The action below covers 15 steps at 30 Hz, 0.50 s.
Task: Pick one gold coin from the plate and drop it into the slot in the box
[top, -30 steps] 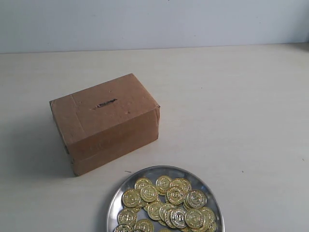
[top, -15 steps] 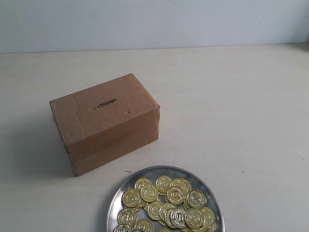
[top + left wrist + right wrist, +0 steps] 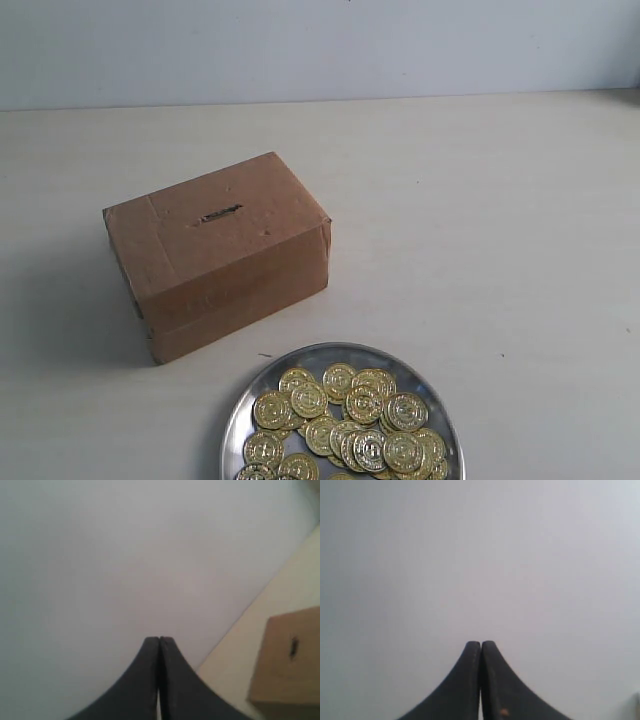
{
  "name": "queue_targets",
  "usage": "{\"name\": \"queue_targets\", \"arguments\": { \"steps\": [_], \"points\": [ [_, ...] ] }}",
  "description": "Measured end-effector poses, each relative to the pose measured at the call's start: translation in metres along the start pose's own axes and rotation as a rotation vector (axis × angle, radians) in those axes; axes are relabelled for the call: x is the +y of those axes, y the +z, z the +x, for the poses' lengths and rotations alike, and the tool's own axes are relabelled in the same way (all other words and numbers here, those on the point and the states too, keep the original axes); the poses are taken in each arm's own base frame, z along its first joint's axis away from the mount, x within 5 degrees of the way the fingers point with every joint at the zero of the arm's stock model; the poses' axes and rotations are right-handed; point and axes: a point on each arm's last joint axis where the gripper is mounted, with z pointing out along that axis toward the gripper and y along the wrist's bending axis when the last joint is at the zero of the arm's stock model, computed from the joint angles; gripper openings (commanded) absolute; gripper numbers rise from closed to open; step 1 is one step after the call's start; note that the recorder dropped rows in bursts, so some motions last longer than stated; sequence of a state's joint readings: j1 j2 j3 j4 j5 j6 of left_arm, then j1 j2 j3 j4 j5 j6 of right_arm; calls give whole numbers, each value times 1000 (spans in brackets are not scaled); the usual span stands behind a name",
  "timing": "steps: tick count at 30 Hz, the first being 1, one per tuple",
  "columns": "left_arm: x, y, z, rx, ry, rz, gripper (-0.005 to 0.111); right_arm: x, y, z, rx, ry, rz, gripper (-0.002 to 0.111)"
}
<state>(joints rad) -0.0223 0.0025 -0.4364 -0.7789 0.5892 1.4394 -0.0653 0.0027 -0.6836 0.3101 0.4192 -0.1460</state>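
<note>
Brown rectangular cardboard box (image 3: pixel 215 255) on pale table (image 3: pixel 500 250). Round shiny silver plate (image 3: pixel 300 357) near its front, cut off at frame edge. Left gripper (image 3: pixel 159 640), right gripper (image 3: pixel 481 644): black jaws pressed together, empty. Heaped gold coins (image 3: pixel 345 420) inside plate, overlapping, some half hidden. Thin dark slot (image 3: pixel 220 213) atop box.

box (image 3: pixel 218 252) left-centre on table (image 3: pixel 500 220) — slot (image 3: pixel 220 213) on top | plate (image 3: pixel 335 358) front-right — coins (image 3: pixel 345 420) in it

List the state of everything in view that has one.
box, closed, taped, slot side up
slot, clear, no coin in it
plate, holds a heap of coins
coins, all in plate, none gripped
left gripper, jaws shut, empty
right gripper, jaws shut, empty
</note>
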Motion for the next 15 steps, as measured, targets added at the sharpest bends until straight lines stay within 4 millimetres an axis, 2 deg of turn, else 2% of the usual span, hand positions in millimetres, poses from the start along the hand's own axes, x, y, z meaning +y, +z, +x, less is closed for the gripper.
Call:
{"name": "queue_targets", "arguments": {
  "steps": [4,7,11,15],
  "points": [
    [11,3,20,139,235,-171,0,-6,5,0,-144,2,39,0],
    [18,5,31,206,434,-295,0,-11,9,7,-184,-58,74,0],
    [21,6,37,214,574,-409,0,-18,18,30,-196,-153,111,0],
    [14,11,49,229,613,-413,0,-24,24,59,-207,-179,129,0]
  ]
}}
